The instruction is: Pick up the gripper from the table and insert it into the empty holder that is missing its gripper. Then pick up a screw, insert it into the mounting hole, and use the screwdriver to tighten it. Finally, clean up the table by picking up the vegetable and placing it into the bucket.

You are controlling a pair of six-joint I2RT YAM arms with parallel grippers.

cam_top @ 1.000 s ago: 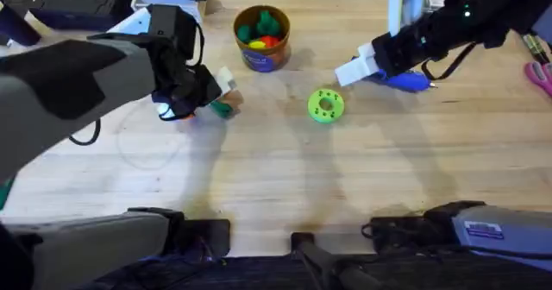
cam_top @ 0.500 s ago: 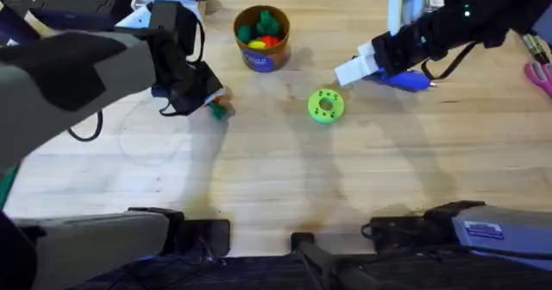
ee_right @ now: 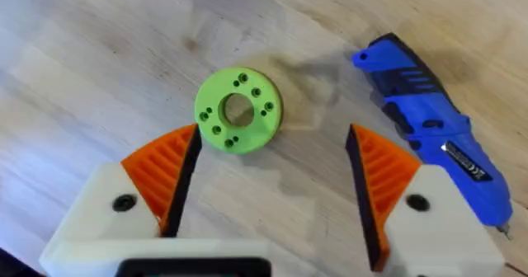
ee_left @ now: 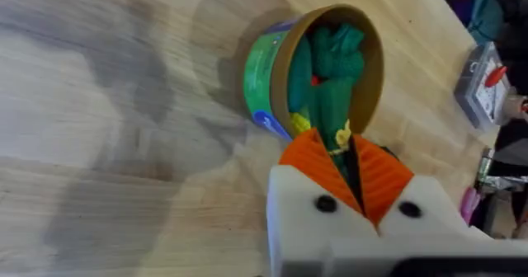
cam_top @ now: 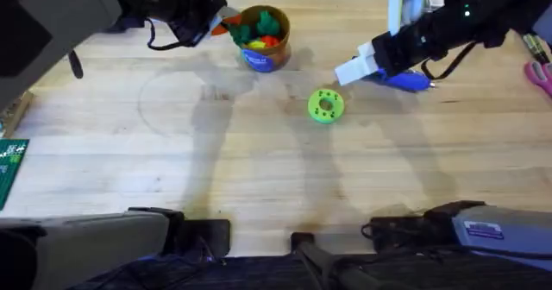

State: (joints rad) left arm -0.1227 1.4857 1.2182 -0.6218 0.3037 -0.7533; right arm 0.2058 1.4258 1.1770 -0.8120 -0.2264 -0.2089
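Observation:
The bucket (cam_top: 261,59) stands at the back of the table, holding several coloured toy pieces. My left gripper (cam_top: 222,24) hovers at its left rim, shut on the dark green vegetable (ee_left: 318,104), which sticks out from the orange pads over the bucket (ee_left: 264,79). My right gripper (cam_top: 354,68) is open just above the table, behind and right of a lime-green disc (cam_top: 325,105). The blue screwdriver (cam_top: 401,80) lies on the wood beside its right finger (ee_right: 388,178), also seen as the screwdriver (ee_right: 433,129). The loose gripper, the holder and the screw are out of view.
In front and to the left of my right fingers lies the lime-green disc (ee_right: 238,110). Pink-handled scissors (cam_top: 542,74) rest at the far right edge. A green circuit board (cam_top: 9,165) lies at the left edge. A white upright frame (cam_top: 397,5) stands behind the right arm.
My left gripper has lifted the vegetable off the table and carried it back and right to the bucket's rim. The right arm has not moved.

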